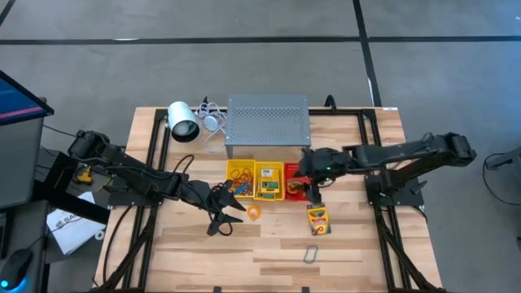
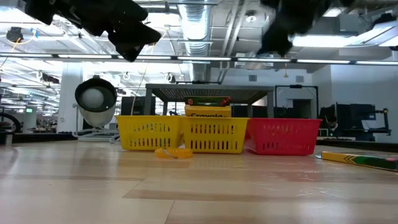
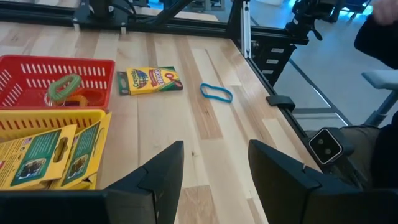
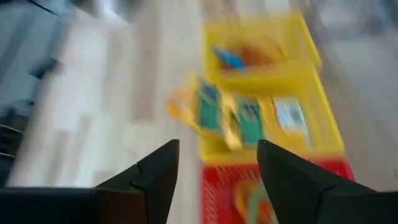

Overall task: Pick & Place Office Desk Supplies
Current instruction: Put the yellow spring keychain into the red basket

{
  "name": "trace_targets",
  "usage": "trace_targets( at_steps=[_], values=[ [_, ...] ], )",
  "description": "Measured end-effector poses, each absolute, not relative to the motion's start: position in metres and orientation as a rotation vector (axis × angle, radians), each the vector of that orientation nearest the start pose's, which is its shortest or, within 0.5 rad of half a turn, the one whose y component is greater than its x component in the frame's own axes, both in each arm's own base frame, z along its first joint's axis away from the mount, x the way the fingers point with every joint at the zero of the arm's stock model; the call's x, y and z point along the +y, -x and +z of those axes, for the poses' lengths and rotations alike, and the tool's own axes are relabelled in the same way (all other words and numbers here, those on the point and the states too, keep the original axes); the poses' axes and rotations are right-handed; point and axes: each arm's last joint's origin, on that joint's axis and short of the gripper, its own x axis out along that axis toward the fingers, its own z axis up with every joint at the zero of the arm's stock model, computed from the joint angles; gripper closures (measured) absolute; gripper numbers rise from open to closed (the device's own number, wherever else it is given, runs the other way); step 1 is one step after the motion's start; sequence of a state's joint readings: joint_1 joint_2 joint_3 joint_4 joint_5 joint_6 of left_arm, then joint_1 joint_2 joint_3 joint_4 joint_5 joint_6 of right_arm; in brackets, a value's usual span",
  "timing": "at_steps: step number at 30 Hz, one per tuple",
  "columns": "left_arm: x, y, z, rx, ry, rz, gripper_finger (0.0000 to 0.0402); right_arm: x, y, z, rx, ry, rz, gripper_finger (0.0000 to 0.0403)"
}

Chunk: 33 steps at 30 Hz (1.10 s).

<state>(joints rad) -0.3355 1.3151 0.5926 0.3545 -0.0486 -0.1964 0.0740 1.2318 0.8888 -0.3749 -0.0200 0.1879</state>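
**Over the baskets: both claws spread and empty**

At the middle of the counter (image 1: 269, 244) we see three small baskets in a row, just in front of the grey perforated stand (image 1: 267, 122): a yellow basket (image 1: 240, 178) on the left, a second yellow basket (image 1: 269, 181) touching it, and a red basket (image 1: 296, 184) at the right end. In the first yellow basket lie small coloured pieces, orange and blue among them; we cannot tell their kind. The second holds crayon boxes (image 3: 43, 152) stacked on a tilt. In the red basket we make out a green ring (image 3: 64, 86) and an orange ring (image 3: 87, 98).

The right claw (image 1: 308, 194) hangs over the red basket. In its wrist view the fingers (image 4: 155, 171) stand apart with nothing between them.

The left claw (image 1: 221, 216) hangs well above the counter near its middle, in front of the first yellow basket. Its fingers (image 3: 165, 171) are spread wide and we see only bare wood between them. Just beside it, on the wood, lies a small orange clip (image 1: 254, 212).

One crayon box (image 1: 318, 219) lies flat on the counter, in front of the red basket. Nearer the front edge a grey oval clip (image 1: 311, 254) lies alone; the left wrist view shows it as a blue oval ring.

A white lamp (image 1: 183, 122) stands at the back, left of the stand.
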Motion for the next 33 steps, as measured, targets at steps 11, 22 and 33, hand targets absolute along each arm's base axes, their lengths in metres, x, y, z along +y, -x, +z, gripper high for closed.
trace_targets(
  at_steps=[11,22,33],
  values=[
    [-0.087,-0.253,0.194,0.48,0.1,-0.237,0.0224,0.086,-0.252,0.294,0.372,0.0,0.329,0.0192],
    [-0.095,-0.28,0.163,0.674,-0.051,-0.24,0.0224,0.114,-0.252,0.231,0.361,-0.062,0.27,0.0192],
    [-0.093,-0.315,0.157,0.879,-0.255,-0.229,0.0224,0.124,-0.26,0.205,0.412,-0.115,0.271,0.0192]
  ],
)
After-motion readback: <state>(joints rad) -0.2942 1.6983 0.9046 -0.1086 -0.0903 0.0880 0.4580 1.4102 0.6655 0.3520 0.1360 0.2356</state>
